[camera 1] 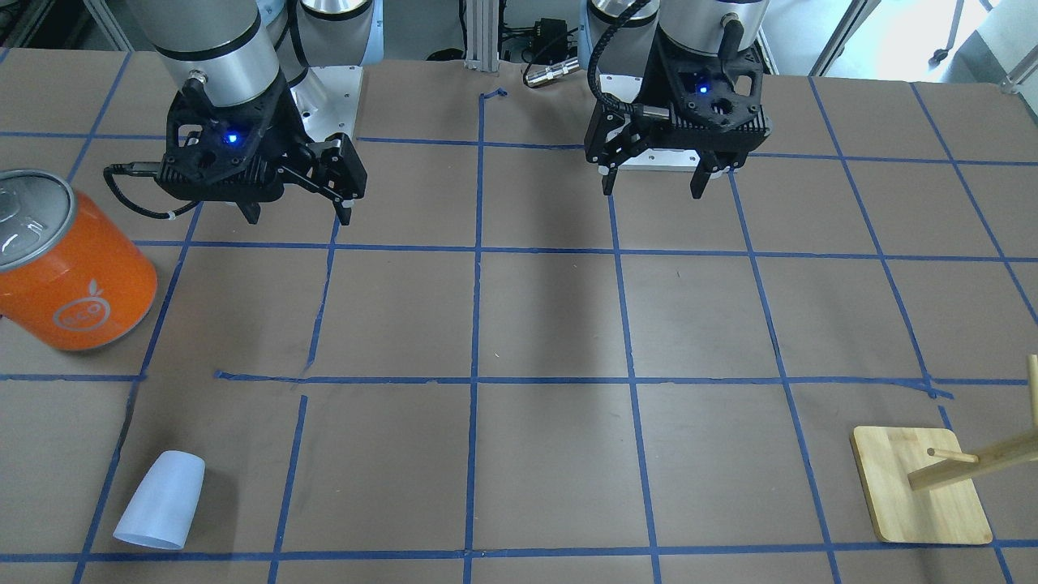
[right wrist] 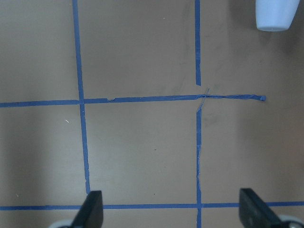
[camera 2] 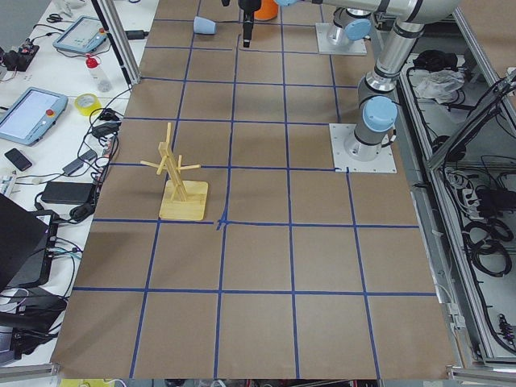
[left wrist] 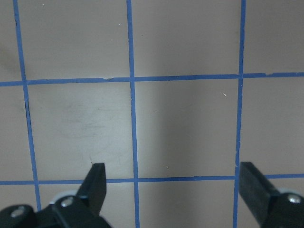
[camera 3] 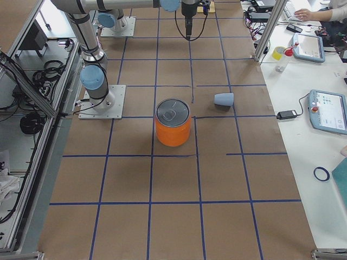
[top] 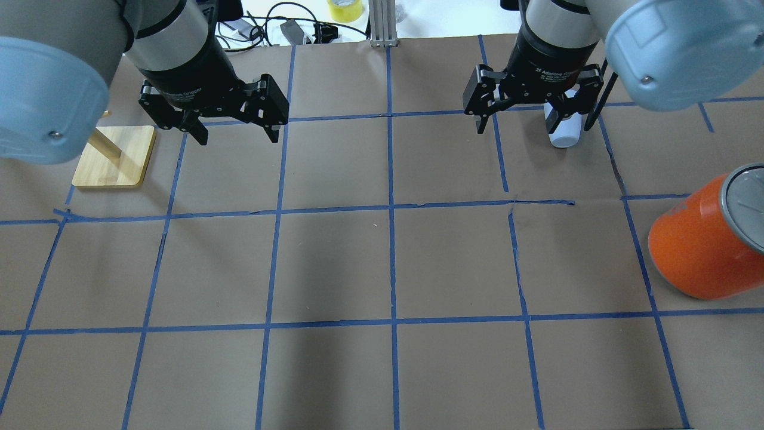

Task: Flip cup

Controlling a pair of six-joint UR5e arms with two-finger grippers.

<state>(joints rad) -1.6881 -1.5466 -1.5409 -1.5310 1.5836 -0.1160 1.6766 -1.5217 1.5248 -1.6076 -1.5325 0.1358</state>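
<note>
The cup (camera 1: 160,500), a small pale blue-white tumbler, lies on its side on the brown paper, wide rim toward the operators' side. It also shows in the overhead view (top: 565,132), partly behind my right gripper, in the right side view (camera 3: 224,99) and at the top edge of the right wrist view (right wrist: 274,14). My right gripper (camera 1: 298,217) (top: 516,126) (right wrist: 171,204) is open and empty, held above the table, short of the cup. My left gripper (camera 1: 652,191) (top: 239,136) (left wrist: 173,183) is open and empty over bare paper.
A large orange can (camera 1: 73,268) (top: 704,239) with a silver lid stands on my right side, nearer the robot than the cup. A wooden peg rack on a square base (camera 1: 920,487) (top: 113,156) stands on my left side. Blue tape lines grid the paper.
</note>
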